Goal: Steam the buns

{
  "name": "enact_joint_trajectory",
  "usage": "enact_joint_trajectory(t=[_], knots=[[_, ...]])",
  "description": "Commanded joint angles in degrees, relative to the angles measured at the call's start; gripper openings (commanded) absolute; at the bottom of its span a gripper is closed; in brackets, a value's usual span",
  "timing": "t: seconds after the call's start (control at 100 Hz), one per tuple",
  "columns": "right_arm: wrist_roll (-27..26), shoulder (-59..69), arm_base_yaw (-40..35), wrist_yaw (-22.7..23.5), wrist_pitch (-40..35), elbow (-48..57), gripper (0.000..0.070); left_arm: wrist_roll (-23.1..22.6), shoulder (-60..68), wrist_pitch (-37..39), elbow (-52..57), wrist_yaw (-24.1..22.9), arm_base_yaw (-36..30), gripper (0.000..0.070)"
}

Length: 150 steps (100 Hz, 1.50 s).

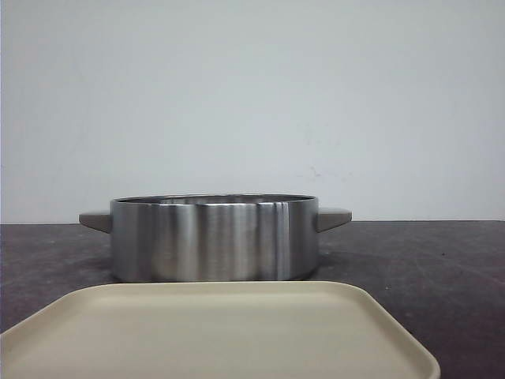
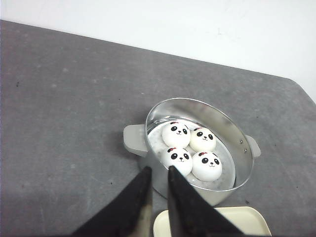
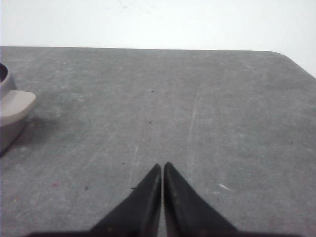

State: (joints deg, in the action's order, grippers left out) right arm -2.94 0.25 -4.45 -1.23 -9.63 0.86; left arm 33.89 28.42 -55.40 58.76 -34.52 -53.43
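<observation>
Four panda-faced buns (image 2: 190, 149) sit two by two inside a shallow steel steamer pot (image 1: 215, 237) with grey side handles, which stands on the dark grey table (image 3: 197, 113) just behind a cream tray (image 1: 221, 332). The left gripper (image 2: 157, 173) hovers short of the pot, fingers narrowly apart and empty. The right gripper (image 3: 162, 168) hangs over bare table, seemingly pressed together, holding nothing.
</observation>
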Motion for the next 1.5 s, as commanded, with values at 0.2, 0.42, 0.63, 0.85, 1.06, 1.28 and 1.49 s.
enact_joint_trajectory(t=[0.2, 0.42, 0.63, 0.85, 1.06, 1.28, 1.49], knots=[[0.39, -0.04, -0.02, -0.11, 0.61, -0.17, 0.0001, 0.04, 0.26, 0.66, 0.74, -0.2, -0.59, 0.0015], [0.39, -0.04, -0.02, -0.11, 0.63, -0.17, 0.0001, 0.04, 0.26, 0.66, 0.74, -0.2, -0.59, 0.0015], [0.39, -0.04, -0.02, -0.11, 0.63, -0.17, 0.0001, -1.97, 0.13, 0.66, 0.74, -1.09, 0.55, 0.0015], [0.39, -0.04, -0.02, -0.11, 0.63, -0.17, 0.0001, -3.54, -4.11, 13.49, -9.4, 2.64, 13.38, 0.0016], [0.39, -0.04, -0.02, -0.13, 0.63, -0.17, 0.0001, -9.62, -17.42, 44.3, -34.29, 31.39, 31.47, 0.0016], [0.39, -0.04, -0.02, -0.13, 0.63, -0.17, 0.0001, -12.76, -26.77, 53.51, -51.08, 35.93, 44.59, 0.0016], [0.39, -0.04, -0.02, -0.24, 0.61, -0.17, 0.0001, -17.16, -28.24, 50.84, -57.96, 35.78, 48.3, 0.0016]])
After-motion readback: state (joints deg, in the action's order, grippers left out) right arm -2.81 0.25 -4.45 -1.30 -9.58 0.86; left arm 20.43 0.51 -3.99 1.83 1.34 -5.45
